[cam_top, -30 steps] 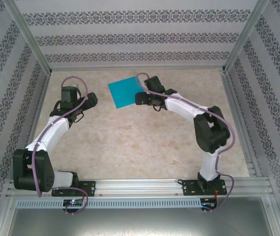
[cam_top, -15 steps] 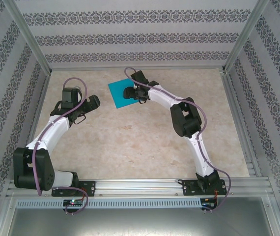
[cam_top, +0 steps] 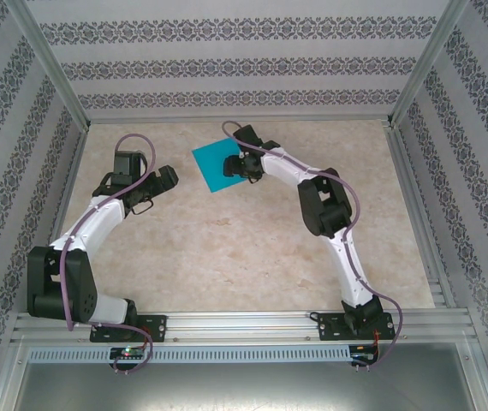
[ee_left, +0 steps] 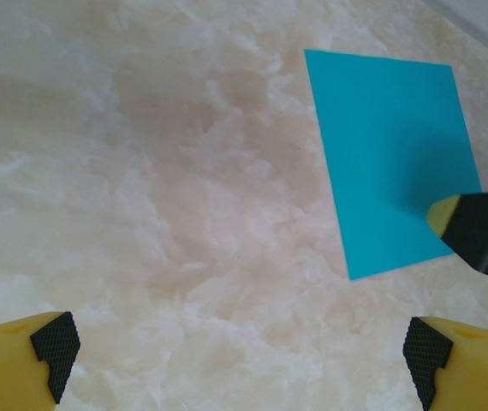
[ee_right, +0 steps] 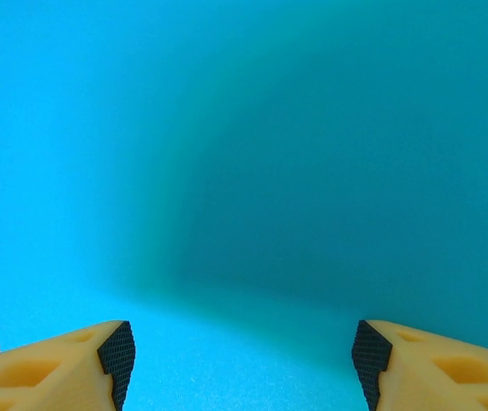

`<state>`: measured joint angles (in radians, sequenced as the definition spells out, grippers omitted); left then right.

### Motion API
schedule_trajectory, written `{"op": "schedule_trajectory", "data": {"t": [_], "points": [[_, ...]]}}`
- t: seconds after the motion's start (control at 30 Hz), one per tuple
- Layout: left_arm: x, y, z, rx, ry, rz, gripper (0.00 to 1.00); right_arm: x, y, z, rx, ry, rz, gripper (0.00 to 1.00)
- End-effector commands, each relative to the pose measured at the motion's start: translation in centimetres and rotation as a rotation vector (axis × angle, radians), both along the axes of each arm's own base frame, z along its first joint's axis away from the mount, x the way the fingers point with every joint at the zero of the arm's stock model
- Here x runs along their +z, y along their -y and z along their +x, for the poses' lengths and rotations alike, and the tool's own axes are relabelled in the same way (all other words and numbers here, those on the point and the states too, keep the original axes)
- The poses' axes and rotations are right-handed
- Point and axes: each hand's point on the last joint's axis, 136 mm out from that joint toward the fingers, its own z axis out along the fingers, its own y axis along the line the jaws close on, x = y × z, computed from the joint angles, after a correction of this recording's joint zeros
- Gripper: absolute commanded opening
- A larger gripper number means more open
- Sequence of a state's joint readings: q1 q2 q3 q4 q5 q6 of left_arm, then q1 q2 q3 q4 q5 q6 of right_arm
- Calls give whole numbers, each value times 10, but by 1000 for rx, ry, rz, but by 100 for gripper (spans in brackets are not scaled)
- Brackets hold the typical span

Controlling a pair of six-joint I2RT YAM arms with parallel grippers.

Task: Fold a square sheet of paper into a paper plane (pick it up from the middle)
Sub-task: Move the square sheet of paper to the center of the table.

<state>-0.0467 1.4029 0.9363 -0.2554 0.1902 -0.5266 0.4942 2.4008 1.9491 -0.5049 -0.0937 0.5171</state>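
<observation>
Left gripper hovers over the left side of the pale marbled table, pointing right, with its jaws spread fully wide and nothing between them. In its wrist view the two yellow fingers with black pads sit at the bottom corners, with bare tabletop between them. To its right, toward the far middle of the table, the square sheet of paper lies flat and unfolded. It is teal-blue and turned slightly out of line with the table edges. The right gripper reaches in from the right and hangs over the sheet's right half. Its jaws are parted fairly wide and grasp nothing, and its wrist view shows the paper spread under both fingertips with a soft shadow in the middle. Whether the tips touch the sheet cannot be told. Patterned walls enclose the table.
</observation>
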Motion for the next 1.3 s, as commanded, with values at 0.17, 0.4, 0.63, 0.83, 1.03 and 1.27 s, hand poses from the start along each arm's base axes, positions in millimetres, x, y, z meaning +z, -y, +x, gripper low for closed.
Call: {"op": "schedule_trajectory", "data": {"t": [0.17, 0.4, 0.63, 0.83, 1.03, 1.27], "points": [[-6, 8, 6, 7, -17, -18, 100, -32, 92, -90, -83, -243, -124, 71], [-15, 15, 7, -11, -38, -33, 100, -27, 140, -181, -165, -351, -153, 71], [-21, 26, 11, -30, -44, -56, 100, 14, 153, -200, -110, -281, -246, 73], [-21, 34, 11, -33, -55, -80, 100, 40, 131, -152, 22, -185, -262, 82], [-26, 45, 7, -50, -68, -121, 100, 17, 123, -113, -28, -225, -199, 83], [-31, 56, 5, -54, -92, -154, 100, -6, 135, -109, -131, -277, -206, 83]]}}
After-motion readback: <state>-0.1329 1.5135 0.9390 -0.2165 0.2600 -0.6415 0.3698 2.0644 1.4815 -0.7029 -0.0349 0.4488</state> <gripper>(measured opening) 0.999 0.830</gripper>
